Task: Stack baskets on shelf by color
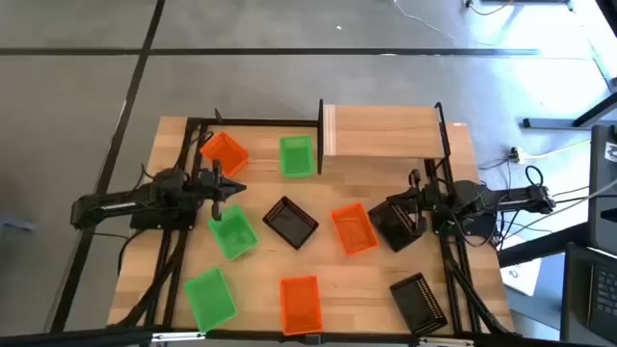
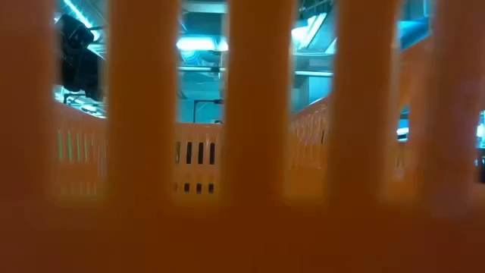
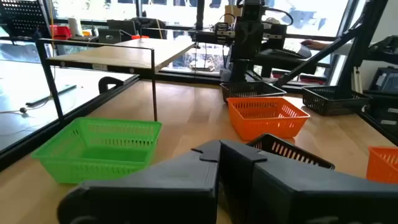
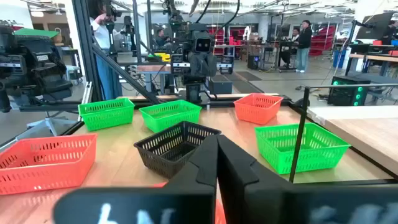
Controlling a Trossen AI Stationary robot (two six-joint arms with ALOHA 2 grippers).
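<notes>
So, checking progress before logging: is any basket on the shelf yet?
No. In the high view the shelf is bare; the baskets, like the green one beside it, lie on the table.

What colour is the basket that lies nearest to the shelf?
Bright green. The basket beside the shelf shows best in the high view.

orange basket point(image 2: 242, 227) blurred, blocking low view

Nine mesh baskets lie scattered on the tabletop: three orange point(image 1: 225, 150), point(image 1: 354, 229), point(image 1: 300, 304); three green point(image 1: 297, 156), point(image 1: 232, 233), point(image 1: 210, 297); three black point(image 1: 290, 223), point(image 1: 395, 226), point(image 1: 419, 300). The light wooden shelf point(image 1: 384, 131) stands bare at the far edge.
</notes>
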